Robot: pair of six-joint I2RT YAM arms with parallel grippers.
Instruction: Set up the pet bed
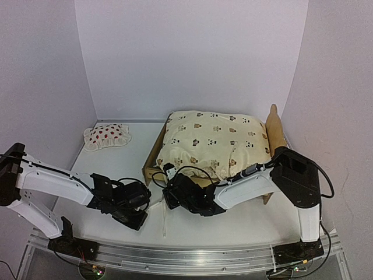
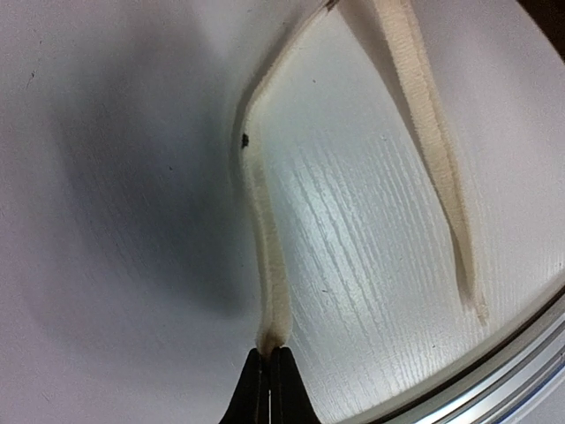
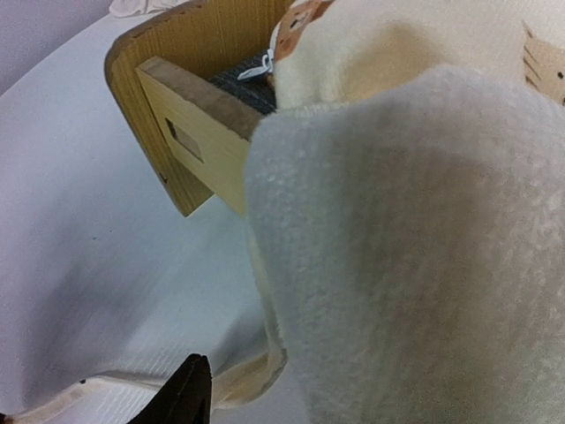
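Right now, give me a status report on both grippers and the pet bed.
Left gripper shut on cream strap end. Right gripper at pet bed near end, jaws unclear. Cover heaped on bed, fabric blocking right wrist view.

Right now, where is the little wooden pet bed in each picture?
Top external: the pet bed sits centre-right, mostly hidden under the cream printed cover.
Left wrist: not in it; only cream straps lying on the table.
Right wrist: the bed's wooden corner is at the upper left.
Shared landmark: the white table, also in the left wrist and right wrist views.
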